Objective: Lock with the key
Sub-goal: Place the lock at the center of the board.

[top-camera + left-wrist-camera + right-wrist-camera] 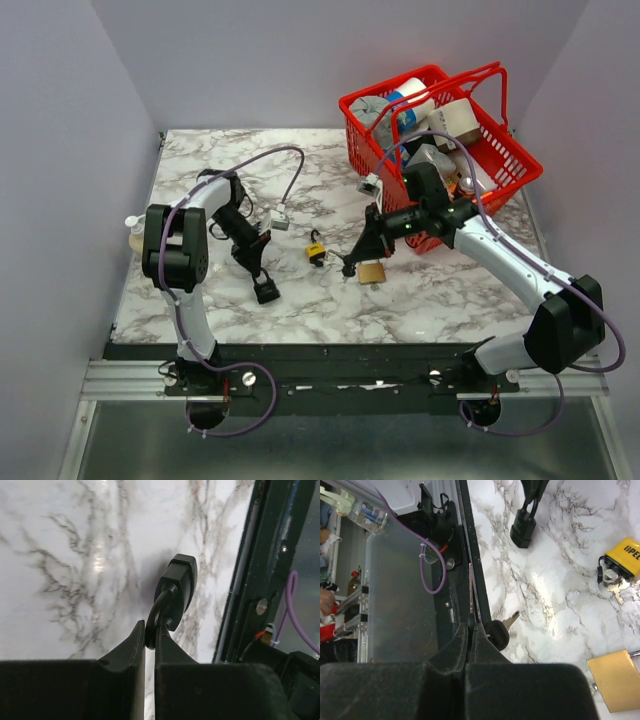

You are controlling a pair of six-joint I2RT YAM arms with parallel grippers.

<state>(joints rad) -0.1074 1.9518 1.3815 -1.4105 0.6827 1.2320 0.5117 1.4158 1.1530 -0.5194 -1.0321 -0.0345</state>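
Observation:
A black padlock (pixel 266 291) lies near the table's front edge. My left gripper (pixel 256 270) is shut on its shackle. In the left wrist view the padlock's body (pixel 178 586) points away from my left gripper (pixel 150 632), whose jaws clamp the shackle loop. My right gripper (pixel 351 266) is to the right of the padlock, apart from it. In the right wrist view the right gripper (pixel 470 630) is shut on a black-headed key (pixel 498 633) with its blade pointing up and right. The black padlock (pixel 522 529) shows farther off in that view.
A yellow padlock with keys (pixel 316 252) (pixel 624 555) and a brass padlock (pixel 372 272) (pixel 615 680) lie between the arms. A red basket (pixel 352 120) full of items stands at the back right. Small grey cameras sit on the arms. A bottle (pixel 135 236) stands at the left edge.

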